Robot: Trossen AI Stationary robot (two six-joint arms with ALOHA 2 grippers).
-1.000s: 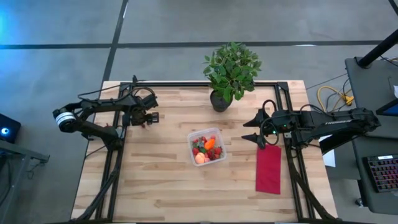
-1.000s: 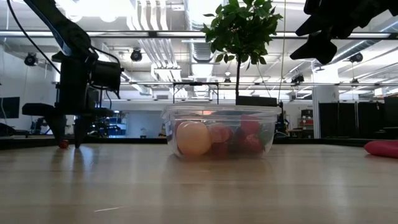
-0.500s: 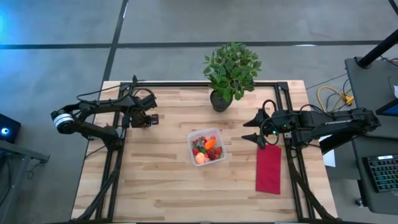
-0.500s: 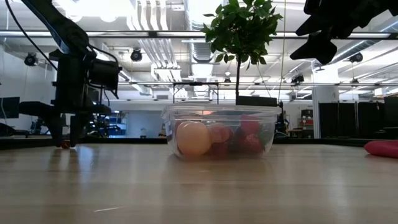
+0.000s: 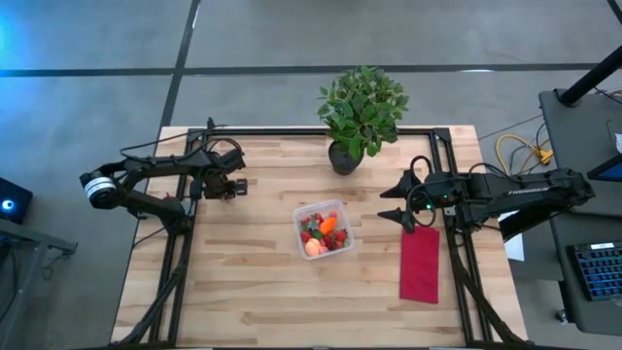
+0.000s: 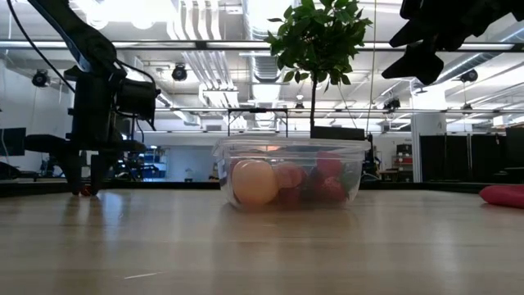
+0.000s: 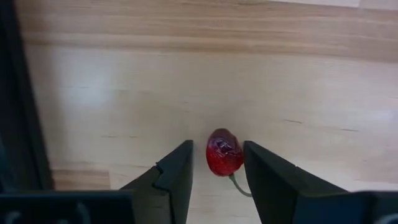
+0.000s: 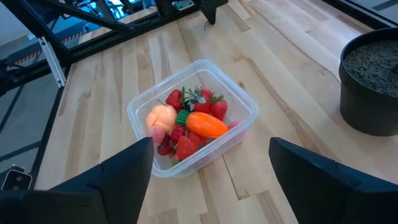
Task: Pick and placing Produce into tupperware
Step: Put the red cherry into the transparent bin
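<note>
A lone cherry (image 7: pixel 224 152) lies on the wooden table (image 5: pixel 253 292) at the left of the high view's frame, between the fingers (image 7: pixel 171 177) of the left gripper (image 7: pixel 217 163), which stand narrowly to either side of it with a thin gap showing on one side only; whether they press it cannot be told. In the low view this gripper (image 6: pixel 86 184) reaches down to the tabletop at the far left, a speck of red beside its tips. Near the centre of the high view sits the clear tupperware (image 5: pixel 303 216), holding strawberries (image 8: pixel 186 148), the orange carrot (image 8: pixel 205 124) and the round peach-coloured fruit (image 8: pixel 161 116). The right gripper (image 5: pixel 389 207) hangs above the table right of the container, its fingers (image 8: pixel 118 171) spread wide and empty. Below it in the frame lies a red cloth (image 5: pixel 420 262); a potted plant (image 5: pixel 360 112) stands at the upper centre edge of the table.
</note>
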